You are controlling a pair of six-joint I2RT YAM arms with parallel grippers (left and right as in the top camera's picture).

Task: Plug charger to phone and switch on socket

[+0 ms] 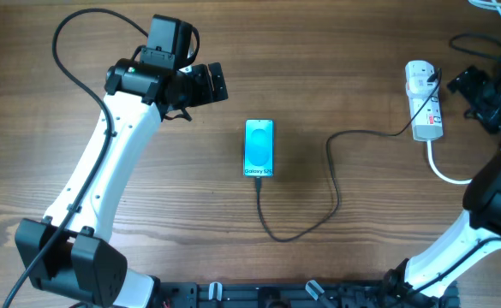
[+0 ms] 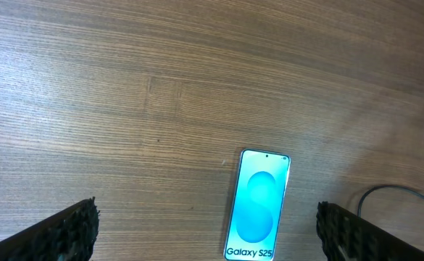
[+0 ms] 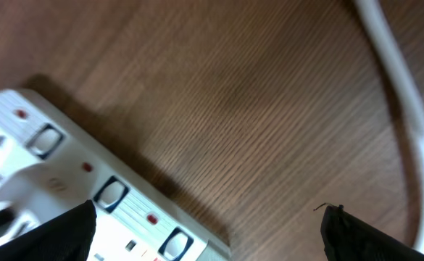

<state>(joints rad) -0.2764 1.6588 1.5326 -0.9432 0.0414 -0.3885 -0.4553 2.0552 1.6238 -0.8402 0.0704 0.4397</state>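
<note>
The left gripper (image 2: 206,233) is spread wide and empty, the phone (image 2: 259,206) lies flat in the middle of the table (image 1: 199,171), ahead between its fingers (image 2: 70,230), and the limp charger (image 1: 334,184) seems already plugged in it. The socket (image 3: 67,170), probably light and easy to slide, lies just to the left of the spread right gripper (image 3: 213,235); its stiff switch (image 3: 110,194) wants a straight push.

A phone (image 2: 259,206) lies flat on the wooden table (image 2: 161,87) at 5 o'clock, turquoise screen up, "Galaxy S25" at its near edge. The left gripper (image 2: 206,228) has its jaws spread wide, dark ridged tips at 7 and 4 o'clock. A thin black cable (image 2: 385,188) curves in at 4 o'clock.
</note>
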